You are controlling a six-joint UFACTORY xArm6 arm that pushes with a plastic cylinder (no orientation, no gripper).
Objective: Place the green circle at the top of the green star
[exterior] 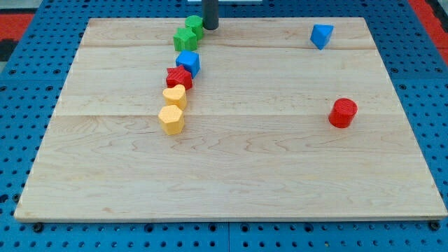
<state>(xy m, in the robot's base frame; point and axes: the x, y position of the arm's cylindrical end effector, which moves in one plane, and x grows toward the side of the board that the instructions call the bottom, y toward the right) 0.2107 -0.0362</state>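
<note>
The green circle [194,24] sits near the board's top edge, left of centre. The green star [185,38] lies just below and slightly left of it, touching it. My tip [210,27] is right beside the green circle, on its right side, and looks to be touching it. The rod comes down from the view's top.
Below the green star run a blue block [188,62], a red star [179,77], a yellow heart [174,95] and a yellow hexagon [171,119] in a line. A blue block [321,35] sits at top right, a red cylinder [343,112] at right.
</note>
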